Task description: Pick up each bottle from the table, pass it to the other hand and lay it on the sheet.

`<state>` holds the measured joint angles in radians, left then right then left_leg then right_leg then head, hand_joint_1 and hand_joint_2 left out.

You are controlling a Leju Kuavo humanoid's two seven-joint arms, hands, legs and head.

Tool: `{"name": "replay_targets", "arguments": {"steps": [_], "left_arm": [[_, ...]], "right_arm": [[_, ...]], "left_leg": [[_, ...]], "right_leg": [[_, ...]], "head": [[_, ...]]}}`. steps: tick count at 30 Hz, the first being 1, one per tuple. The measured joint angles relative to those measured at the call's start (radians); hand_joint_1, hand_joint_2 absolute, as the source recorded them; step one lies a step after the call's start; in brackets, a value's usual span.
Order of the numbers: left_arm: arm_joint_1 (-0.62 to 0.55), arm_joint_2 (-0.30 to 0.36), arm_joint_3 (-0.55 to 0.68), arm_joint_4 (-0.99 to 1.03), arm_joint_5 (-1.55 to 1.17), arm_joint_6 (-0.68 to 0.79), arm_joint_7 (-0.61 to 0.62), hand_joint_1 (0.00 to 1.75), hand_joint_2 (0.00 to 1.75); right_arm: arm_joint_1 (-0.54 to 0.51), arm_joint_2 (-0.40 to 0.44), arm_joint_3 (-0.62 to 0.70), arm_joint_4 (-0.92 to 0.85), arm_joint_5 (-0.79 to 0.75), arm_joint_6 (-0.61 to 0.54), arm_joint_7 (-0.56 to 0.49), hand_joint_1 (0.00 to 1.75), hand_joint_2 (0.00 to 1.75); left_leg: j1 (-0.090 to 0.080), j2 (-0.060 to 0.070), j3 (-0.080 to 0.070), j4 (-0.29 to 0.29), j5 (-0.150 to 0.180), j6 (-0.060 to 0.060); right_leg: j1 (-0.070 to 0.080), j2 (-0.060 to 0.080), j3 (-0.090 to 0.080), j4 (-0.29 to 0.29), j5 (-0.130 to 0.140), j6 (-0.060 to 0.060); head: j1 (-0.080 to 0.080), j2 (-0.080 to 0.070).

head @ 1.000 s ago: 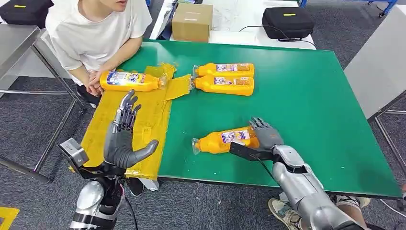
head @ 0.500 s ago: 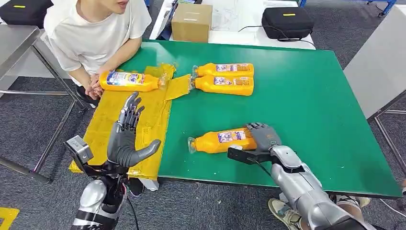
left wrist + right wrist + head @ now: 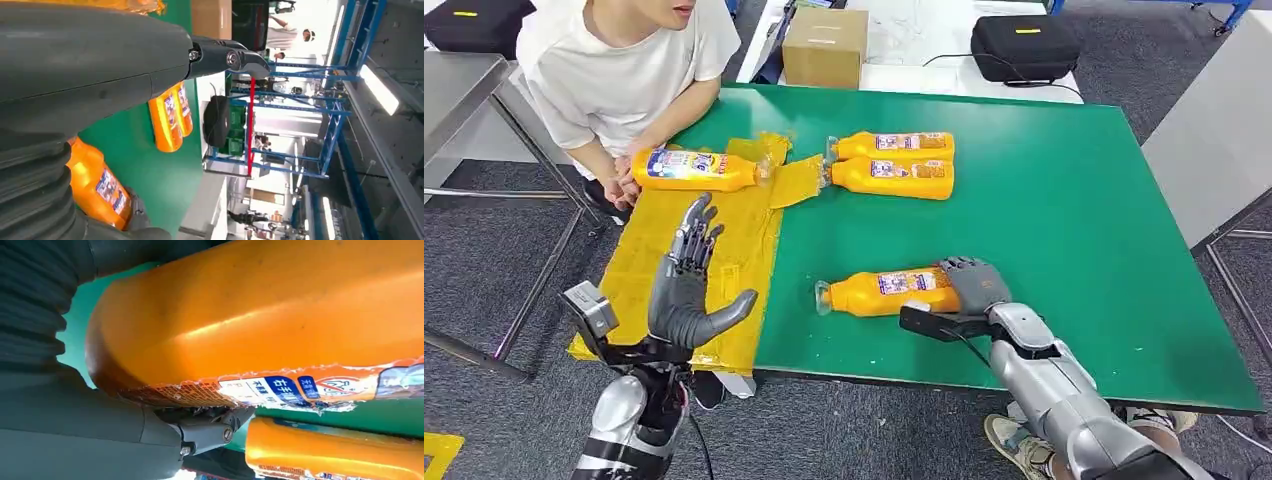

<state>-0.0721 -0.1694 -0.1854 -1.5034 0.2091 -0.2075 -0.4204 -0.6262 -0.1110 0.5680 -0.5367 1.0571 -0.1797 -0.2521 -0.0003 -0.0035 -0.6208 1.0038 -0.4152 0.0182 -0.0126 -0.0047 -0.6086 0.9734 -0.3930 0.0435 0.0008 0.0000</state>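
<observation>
Head view first: the right hand (image 3: 976, 284) has its fingers curled around the fat base end of the near bottle (image 3: 884, 292), which lies on its side on the green table (image 3: 1064, 200), cap end pointing away from the hand toward the yellow sheet (image 3: 734, 240). From this angle I can't tell whether the bottle is off the table or just lying on it. The left hand (image 3: 686, 285) is held up over the sheet, fingers spread, thumb out, holding nothing. Two more bottles (image 3: 892, 165) lie side by side well beyond the right hand, and one bottle (image 3: 692, 169) is already on the sheet, just past the left hand, next to a seated person (image 3: 614, 70).

Left wrist view: its own hand (image 3: 90, 65) blocks the left part of it, with the near bottle (image 3: 97, 182) off to the thumb side.

Right wrist view: the bottle (image 3: 260, 315) is snug against the palm and the thumb (image 3: 210, 427) tucks under it.

My worry is that it's gripped at one end, so the long cap end could droop or twist during the lift. The body looks smooth and may slip. If it sags, the handover could miss the left hand.
</observation>
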Motion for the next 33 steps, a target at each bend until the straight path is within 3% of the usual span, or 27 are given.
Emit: {"name": "replay_targets", "arguments": {"steps": [6,9,15,21,33], "left_arm": [[0.005,0.003,0.003,0.0,0.011,-0.003,-0.002,0.0,1.75],[0.015,0.003,0.005,-0.002,0.016,0.005,-0.011,0.0,1.75],[0.087,-0.012,0.026,-0.026,0.064,0.017,-0.023,0.0,1.75],[0.163,-0.016,0.025,-0.031,-0.017,0.005,-0.051,0.0,1.75],[0.207,-0.017,0.015,-0.035,-0.023,-0.044,-0.058,0.0,1.75]], "right_arm": [[0.003,-0.008,0.0,0.001,-0.023,-0.002,-0.021,1.75,1.75],[0.03,-0.008,-0.023,-0.008,-0.109,-0.038,-0.072,1.75,1.75],[0.264,0.027,-0.192,-0.265,-0.419,-0.077,-0.214,1.75,1.75],[0.474,0.088,-0.318,-0.555,-0.531,-0.046,-0.241,1.75,1.75],[0.547,0.132,-0.41,-0.687,-0.579,-0.023,-0.268,1.75,1.75]], "left_leg": [[0.0,0.0,0.0,0.0,0.0,0.0],[0.0,-0.001,0.0,0.0,0.0,0.0],[0.0,-0.001,-0.001,0.0,-0.002,-0.001],[0.001,-0.001,-0.002,-0.001,-0.004,-0.001],[0.0,0.0,-0.001,0.0,-0.003,-0.001]], "right_leg": [[0.0,0.0,0.0,0.0,0.0,0.0],[0.0,0.0,0.0,0.0,0.0,0.0],[0.0,0.0,-0.001,0.0,-0.001,0.0],[0.001,0.0,-0.001,0.0,-0.004,0.001],[0.0,0.0,0.0,0.0,-0.004,0.001]], "head": [[0.0,0.0],[0.0,0.0],[0.0,0.0],[0.0,0.0],[0.0,0.0]]}}
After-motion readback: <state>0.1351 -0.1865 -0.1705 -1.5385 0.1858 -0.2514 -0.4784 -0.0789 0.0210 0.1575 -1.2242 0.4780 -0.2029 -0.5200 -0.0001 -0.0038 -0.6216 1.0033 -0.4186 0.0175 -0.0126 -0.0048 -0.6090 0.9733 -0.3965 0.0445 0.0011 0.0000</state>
